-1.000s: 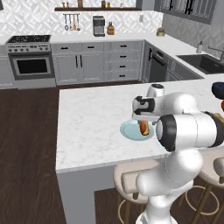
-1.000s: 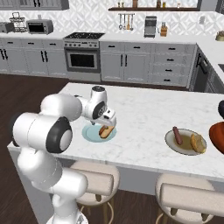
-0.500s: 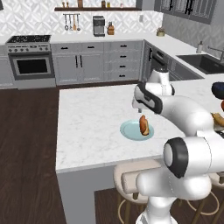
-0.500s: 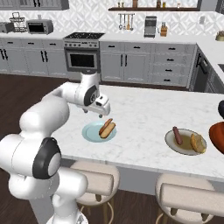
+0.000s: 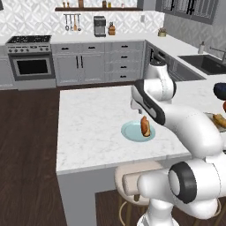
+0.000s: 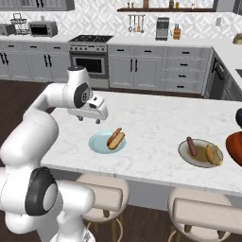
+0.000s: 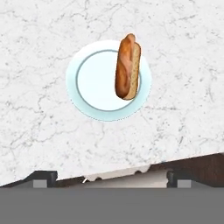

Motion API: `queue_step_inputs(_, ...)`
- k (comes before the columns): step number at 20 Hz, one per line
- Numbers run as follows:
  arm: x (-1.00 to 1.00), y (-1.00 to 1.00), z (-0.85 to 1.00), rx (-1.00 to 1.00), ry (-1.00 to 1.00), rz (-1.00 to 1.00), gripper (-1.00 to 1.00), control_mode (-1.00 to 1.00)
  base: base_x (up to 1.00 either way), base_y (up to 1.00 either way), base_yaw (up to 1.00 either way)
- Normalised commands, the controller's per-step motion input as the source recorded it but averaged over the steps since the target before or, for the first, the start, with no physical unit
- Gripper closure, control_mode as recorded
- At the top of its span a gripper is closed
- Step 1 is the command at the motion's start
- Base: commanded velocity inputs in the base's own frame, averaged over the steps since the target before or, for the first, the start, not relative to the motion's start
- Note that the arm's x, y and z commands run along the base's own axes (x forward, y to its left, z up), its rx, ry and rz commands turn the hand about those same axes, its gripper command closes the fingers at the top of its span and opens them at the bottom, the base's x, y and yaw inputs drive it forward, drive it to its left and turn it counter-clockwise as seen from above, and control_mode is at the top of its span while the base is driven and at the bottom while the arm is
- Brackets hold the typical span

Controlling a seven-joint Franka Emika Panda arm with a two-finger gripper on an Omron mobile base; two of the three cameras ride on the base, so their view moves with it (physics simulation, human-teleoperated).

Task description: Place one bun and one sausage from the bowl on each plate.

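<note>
The gripper (image 6: 90,118), jaws apart and empty, hangs above and just left of the blue plate (image 6: 98,143), where a sausage (image 6: 114,136) and bun (image 6: 118,140) lie together along its right side. Farther right, the beige bowl still holds another pair. With the blue plate apparently served, the arm does best to lift straight clear, brushing neither.

Pale blue plate (image 7: 94,87), golden-brown bun (image 7: 127,68), white grey-veined marble counter (image 7: 43,135)
</note>
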Motion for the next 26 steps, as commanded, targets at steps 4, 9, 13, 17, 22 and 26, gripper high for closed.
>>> queue_step_inputs(4, -0.12, 0.0, 0.04, 0.0, 0.03, 0.2, -1.0, -1.0, 0.0, 0.0, 0.0)
queue_step_inputs(9, -0.02, 0.0, 0.0, 0.01, 0.0, 0.08, -1.0, -1.0, 0.0, 0.0, 0.0)
queue_step_inputs(13, 0.0, 0.0, 0.0, 0.0, 0.0, 0.0, -1.0, 1.0, -0.07, 0.0, 0.0)
queue_step_inputs(17, 0.0, 0.0, 0.0, 0.0, 0.0, 0.0, -1.0, 1.0, -0.27, -0.52, 0.0)
queue_step_inputs(22, 0.0, 0.0, 0.0, 0.0, 0.0, 0.0, -1.0, 1.0, -0.4, -0.94, -0.01)
queue_step_inputs(26, 0.0, 0.0, 0.0, 0.0, 0.0, 0.0, -1.0, 1.0, -0.26, -1.0, -0.03)
